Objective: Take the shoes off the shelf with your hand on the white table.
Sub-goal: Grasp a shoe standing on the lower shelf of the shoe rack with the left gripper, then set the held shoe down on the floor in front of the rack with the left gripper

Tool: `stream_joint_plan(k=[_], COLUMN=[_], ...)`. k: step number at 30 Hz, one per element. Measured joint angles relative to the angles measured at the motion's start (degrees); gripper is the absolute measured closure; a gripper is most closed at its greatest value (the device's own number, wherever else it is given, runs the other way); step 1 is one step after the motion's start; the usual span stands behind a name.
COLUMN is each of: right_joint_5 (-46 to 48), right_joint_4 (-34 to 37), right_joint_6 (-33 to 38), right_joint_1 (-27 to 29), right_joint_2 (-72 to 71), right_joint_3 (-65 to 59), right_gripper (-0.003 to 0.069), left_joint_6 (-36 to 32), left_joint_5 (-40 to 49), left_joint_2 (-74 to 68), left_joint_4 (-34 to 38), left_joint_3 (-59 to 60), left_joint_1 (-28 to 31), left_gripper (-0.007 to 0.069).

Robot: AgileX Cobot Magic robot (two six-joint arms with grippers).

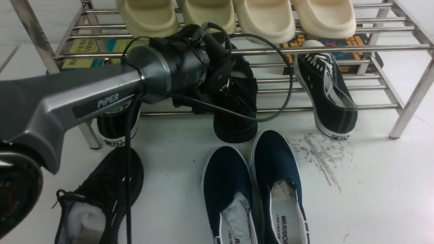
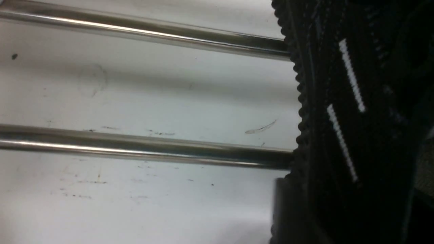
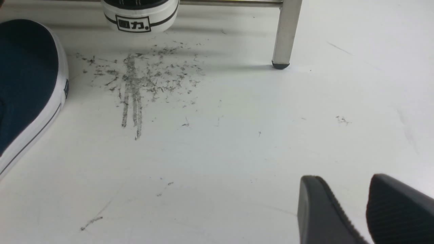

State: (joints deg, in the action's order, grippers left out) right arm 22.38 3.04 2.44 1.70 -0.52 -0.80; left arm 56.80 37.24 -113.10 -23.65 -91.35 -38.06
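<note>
Navy slip-on pair [image 1: 228,183], white trim, pale stuffing, WARRIOR insoles: near center on surface, side by side, toes pointing far. Black canvas sneaker [image 1: 327,91], white sole and laces: right, lower tier. Second black canvas sneaker [image 1: 117,127]: left, partly hidden. Four clogs [image 1: 268,20] in a row, upper tier: left two olive-yellow, right two cream. Printed boxes [image 1: 346,51] far behind, left and right.

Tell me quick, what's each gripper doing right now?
Left gripper: at the black knit sneaker with ribbed black sole, one jaw beside it; whether gripped can't be told.
Right gripper: slightly open, nothing between the jaws.
</note>
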Motion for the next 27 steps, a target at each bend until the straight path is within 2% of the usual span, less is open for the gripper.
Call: stream_joint_plan(k=[1,3,4,6,17,27], right_joint_5=[0.0,0.0,0.0,0.0,0.0,0.0], right_joint_4=[0.0,0.0,0.0,0.0,0.0,0.0], right_joint_6=[0.0,0.0,0.0,0.0,0.0,0.0], right_joint_1=[0.0,0.0,0.0,0.0,0.0,0.0], right_joint_2=[0.0,0.0,0.0,0.0,0.0,0.0], right_joint_3=[0.0,0.0,0.0,0.0,0.0,0.0], right_gripper=[0.0421,0.0421,0.0421,0.0421,0.042,0.042], left_joint_6=[0.1,0.0,0.0,0.0,0.0,1.8], left_joint_5=[-0.1,-0.1,-0.1,0.9,14.2,27.2], left_joint_2=[0.0,-0.1,-0.1,0.5,9.6,16.7], left_joint_4=[0.0,-0.5,-0.5,-0.3,3.0,4.0], left_joint_3=[0.0,0.0,0.0,0.0,0.0,0.0], left_joint_1=[0.0,0.0,0.0,0.0,-3.4,-3.4], left_gripper=[0.0329,0.0494,0.0505,0.0596,0.061,0.0608])
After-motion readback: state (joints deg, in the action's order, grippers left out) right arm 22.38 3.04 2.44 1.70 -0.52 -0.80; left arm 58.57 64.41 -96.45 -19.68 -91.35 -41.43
